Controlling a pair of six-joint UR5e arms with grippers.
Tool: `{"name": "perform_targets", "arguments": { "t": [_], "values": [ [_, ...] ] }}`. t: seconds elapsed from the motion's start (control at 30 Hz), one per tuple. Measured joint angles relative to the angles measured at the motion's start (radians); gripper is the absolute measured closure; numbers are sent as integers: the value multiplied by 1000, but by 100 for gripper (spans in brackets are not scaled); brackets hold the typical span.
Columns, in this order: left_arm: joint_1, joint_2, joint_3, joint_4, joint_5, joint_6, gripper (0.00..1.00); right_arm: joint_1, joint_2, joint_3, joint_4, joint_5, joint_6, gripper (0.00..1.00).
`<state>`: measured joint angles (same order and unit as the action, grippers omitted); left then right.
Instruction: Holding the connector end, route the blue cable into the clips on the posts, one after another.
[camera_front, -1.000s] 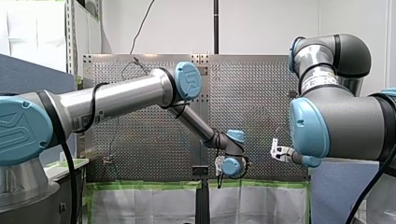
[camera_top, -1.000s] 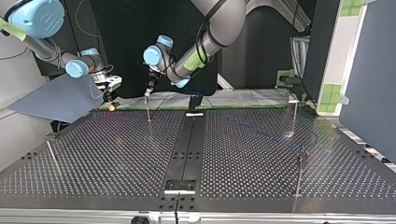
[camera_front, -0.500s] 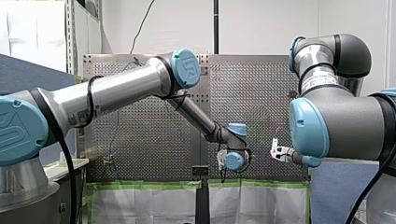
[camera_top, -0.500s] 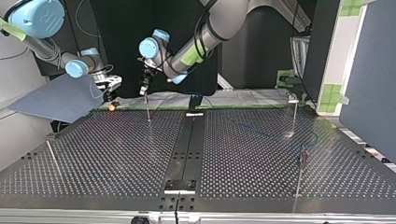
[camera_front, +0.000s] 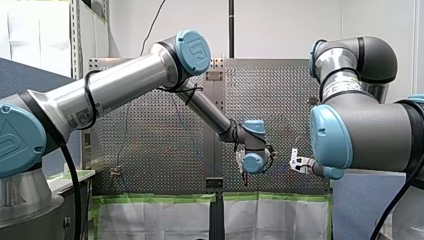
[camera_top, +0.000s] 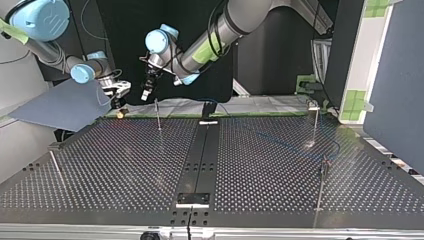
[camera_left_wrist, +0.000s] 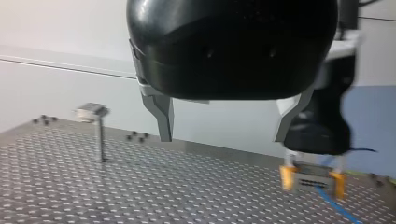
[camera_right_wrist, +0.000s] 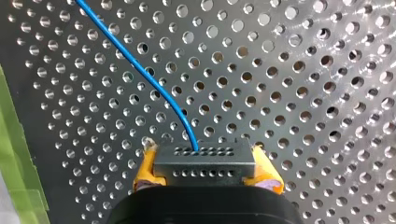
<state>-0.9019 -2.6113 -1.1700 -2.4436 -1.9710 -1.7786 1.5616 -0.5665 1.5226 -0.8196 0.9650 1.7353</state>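
Note:
My right gripper (camera_right_wrist: 207, 173) has its yellow pads (camera_right_wrist: 145, 173) shut on the grey metal connector (camera_right_wrist: 204, 153), just above the perforated table (camera_right_wrist: 289, 84). The blue cable (camera_right_wrist: 140, 70) runs out from the connector across the table. In the top view my right gripper (camera_top: 119, 111) hangs at the table's far left corner. My left gripper (camera_top: 145, 94) hovers to its right, above and left of a thin post (camera_top: 158, 114). Its metal fingers (camera_left_wrist: 163, 116) stand open with nothing between them. Beyond them the left wrist view shows the held connector (camera_left_wrist: 312, 179).
Further clip posts stand at the top view's far right (camera_top: 315, 120), near right (camera_top: 322, 182) and near left (camera_top: 54, 167). A faint stretch of blue cable (camera_top: 282, 142) lies on the right half. A dark rail (camera_top: 200, 155) runs down the table's middle.
My left gripper has lifted off the far post and swung toward the top view's left, closer to my right gripper. My right gripper has stayed in place with the connector.

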Motion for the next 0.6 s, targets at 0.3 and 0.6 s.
{"name": "perform_targets", "arguments": {
  "t": [0.3,0.6],
  "values": [
    [-3,78,-78,29,-30,-59,2,3,2,0,2,0,10,100],
    [15,161,-160,72,-24,-130,2,5,3,0,2,0,12,100]
  ]
}}
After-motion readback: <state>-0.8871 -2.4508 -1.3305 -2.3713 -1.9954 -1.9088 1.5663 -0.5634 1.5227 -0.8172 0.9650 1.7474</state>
